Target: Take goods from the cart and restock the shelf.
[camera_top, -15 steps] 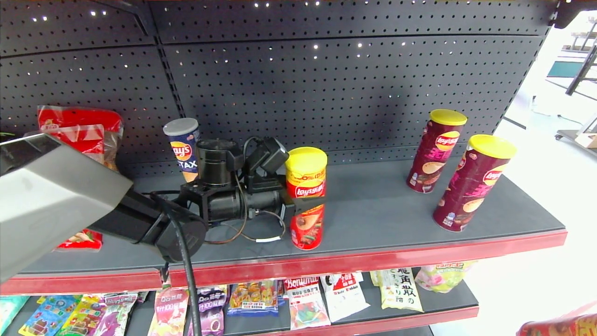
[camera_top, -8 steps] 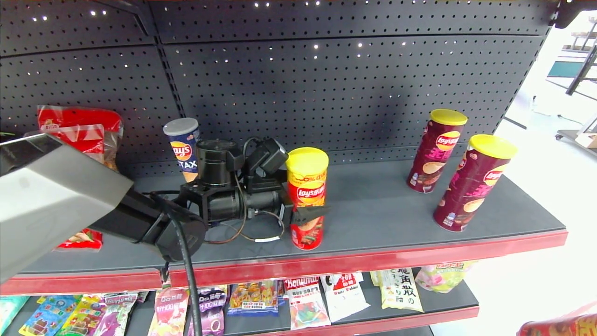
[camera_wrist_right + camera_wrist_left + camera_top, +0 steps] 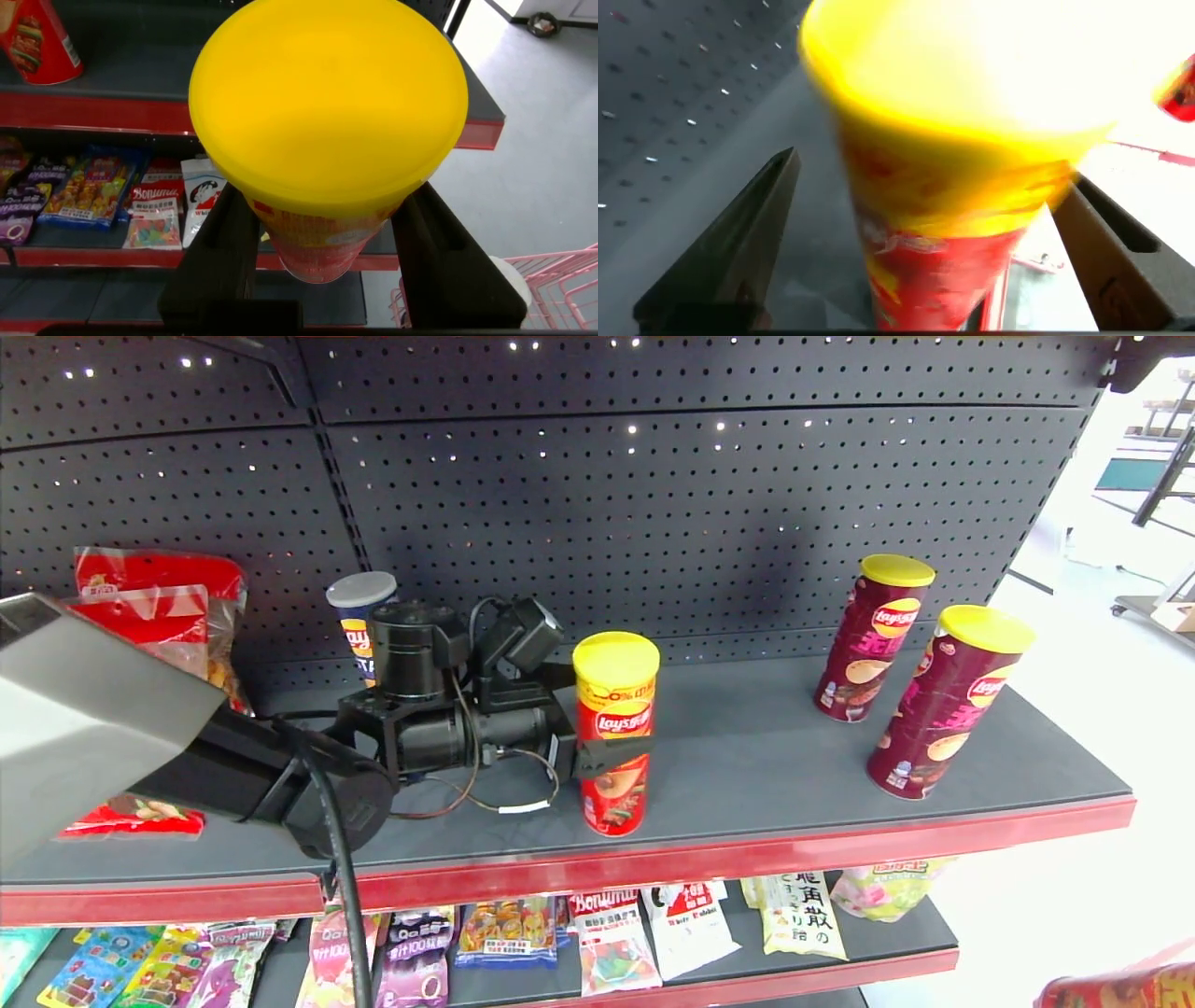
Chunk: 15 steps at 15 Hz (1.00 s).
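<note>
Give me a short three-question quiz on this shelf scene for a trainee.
1. True or false: the left gripper stands open around the red can on the shelf.
2. How many purple cans stand on that shelf?
3. The right gripper holds: A) a yellow-lidded can, B) a sweets bag, C) nothing.
Key: 1 true; 2 two; 3 A.

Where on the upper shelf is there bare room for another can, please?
The widest bare stretch of shelf lies between the red chip can and the two maroon chip cans. Left of it is crowded: left pincer, blue can, snack bags.
</note>
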{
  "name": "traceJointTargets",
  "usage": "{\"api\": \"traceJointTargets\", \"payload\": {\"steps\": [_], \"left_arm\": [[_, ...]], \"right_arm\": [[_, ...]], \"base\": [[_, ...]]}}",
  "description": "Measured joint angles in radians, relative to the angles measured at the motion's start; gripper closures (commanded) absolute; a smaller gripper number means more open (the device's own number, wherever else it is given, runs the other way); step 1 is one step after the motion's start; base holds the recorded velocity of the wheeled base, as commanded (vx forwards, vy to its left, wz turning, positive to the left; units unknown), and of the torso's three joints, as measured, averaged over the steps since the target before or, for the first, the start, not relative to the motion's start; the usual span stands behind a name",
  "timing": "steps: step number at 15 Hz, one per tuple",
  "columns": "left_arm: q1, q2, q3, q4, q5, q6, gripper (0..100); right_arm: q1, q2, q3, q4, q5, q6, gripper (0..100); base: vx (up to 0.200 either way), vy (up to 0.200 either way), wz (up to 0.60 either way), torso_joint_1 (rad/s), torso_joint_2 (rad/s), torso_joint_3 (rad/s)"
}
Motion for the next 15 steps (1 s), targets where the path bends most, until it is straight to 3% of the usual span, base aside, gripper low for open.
{"api": "traceJointTargets", "payload": {"steps": [6,9,13,15], "left_arm": [[0.018,-0.101,0.034,0.005,-0.001,-0.016,0],[0.018,-0.167,0.079,0.006,-0.003,-0.051,0],[0.018,-0.227,0.099,0.005,-0.005,-0.069,0],[0.018,-0.243,0.097,-0.004,0.04,-0.071,0]], "right_arm": [[0.0,0.0,-0.002,0.0,0.0,-0.001,100],[0.0,0.0,0.0,0.001,-0.002,-0.001,100],[0.0,0.0,0.005,0.001,-0.002,-0.002,100],[0.0,0.0,0.007,0.002,-0.002,-0.002,100]], "base": [[0.0,0.0,0.0,0.0,0.0,0.0],[0.0,0.0,0.0,0.0,0.0,0.0],[0.0,0.0,0.0,0.0,0.0,0.0],[0.0,0.0,0.0,0.0,0.0,0.0]]}}
